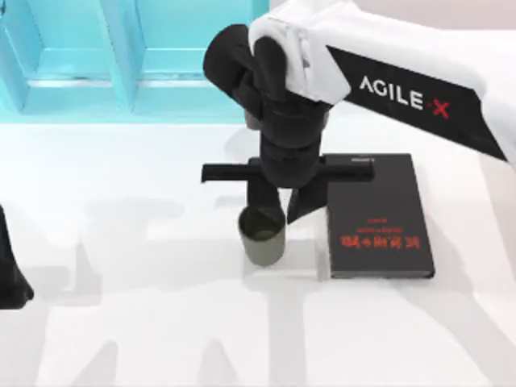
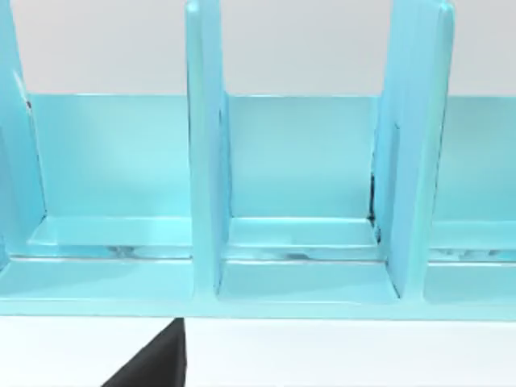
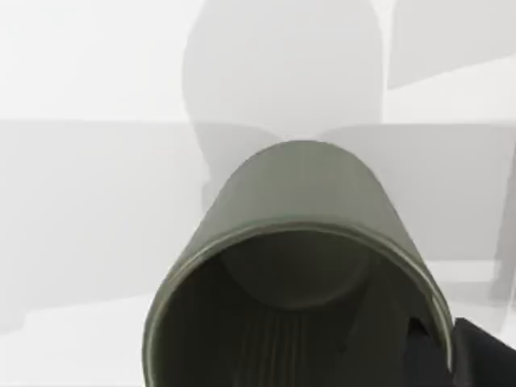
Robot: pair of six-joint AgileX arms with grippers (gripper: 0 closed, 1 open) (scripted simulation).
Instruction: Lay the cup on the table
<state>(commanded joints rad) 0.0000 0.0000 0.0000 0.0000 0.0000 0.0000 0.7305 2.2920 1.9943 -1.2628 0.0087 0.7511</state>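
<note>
The olive-grey cup [image 1: 263, 242] is upright near the middle of the white table [image 1: 145, 266], just left of the black book. My right gripper [image 1: 280, 216] comes down from above and is shut on the cup's right wall, one finger inside the rim and one outside. In the right wrist view I look down into the cup [image 3: 298, 201]; a black finger [image 3: 477, 356] shows beside its outer wall. I cannot tell whether the cup's base touches the table. My left arm [image 1: 11, 274] is parked at the table's left edge.
A black book with red lettering [image 1: 379, 218] lies flat right of the cup, close to the outer finger. A turquoise shelf unit [image 1: 121, 56] runs along the back; its compartments [image 2: 298, 185] face the left wrist camera. Bare tabletop extends left and front.
</note>
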